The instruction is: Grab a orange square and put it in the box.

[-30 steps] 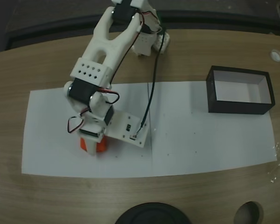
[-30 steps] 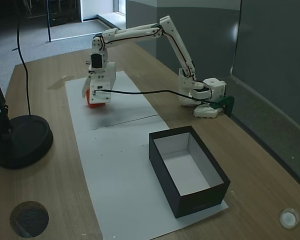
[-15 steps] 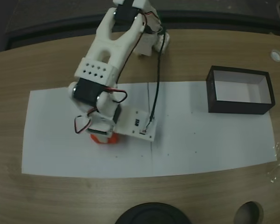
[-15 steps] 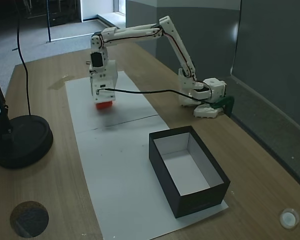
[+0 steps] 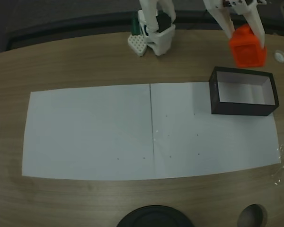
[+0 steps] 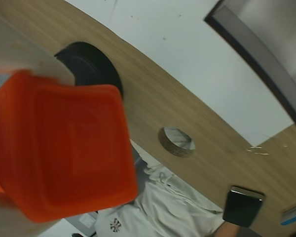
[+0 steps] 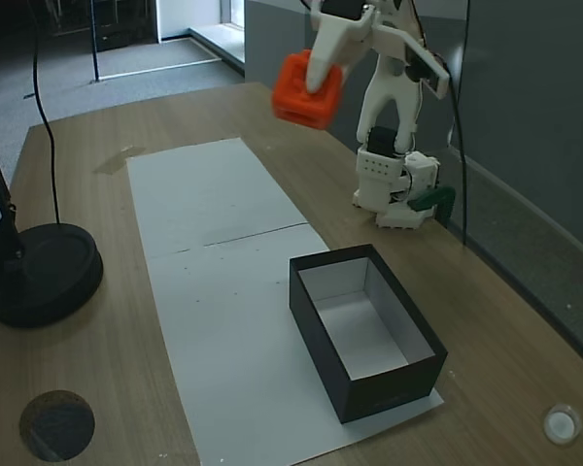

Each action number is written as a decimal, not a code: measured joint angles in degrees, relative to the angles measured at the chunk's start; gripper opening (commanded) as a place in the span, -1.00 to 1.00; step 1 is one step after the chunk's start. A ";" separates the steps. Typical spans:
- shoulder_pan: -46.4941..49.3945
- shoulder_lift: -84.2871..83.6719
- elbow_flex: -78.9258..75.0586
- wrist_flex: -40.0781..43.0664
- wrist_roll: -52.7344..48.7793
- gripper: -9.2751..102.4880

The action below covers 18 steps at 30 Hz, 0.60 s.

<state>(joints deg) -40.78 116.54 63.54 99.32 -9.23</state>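
Cube held aloft, clear of the table.

The gripper (image 7: 316, 85) is clamping the orange square (image 7: 307, 89) between its jaws, well above the wooden table (image 7: 97, 388). In a fixed view the cube (image 5: 246, 50) is hanging just beyond the far wall of the box (image 5: 243, 107). The box is sitting open and below the jaws on the white paper (image 7: 204, 320).
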 measured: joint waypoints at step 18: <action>-18.72 0.88 31.64 -20.04 -3.87 -0.73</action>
<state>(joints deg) -59.50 117.42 95.19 79.28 -13.10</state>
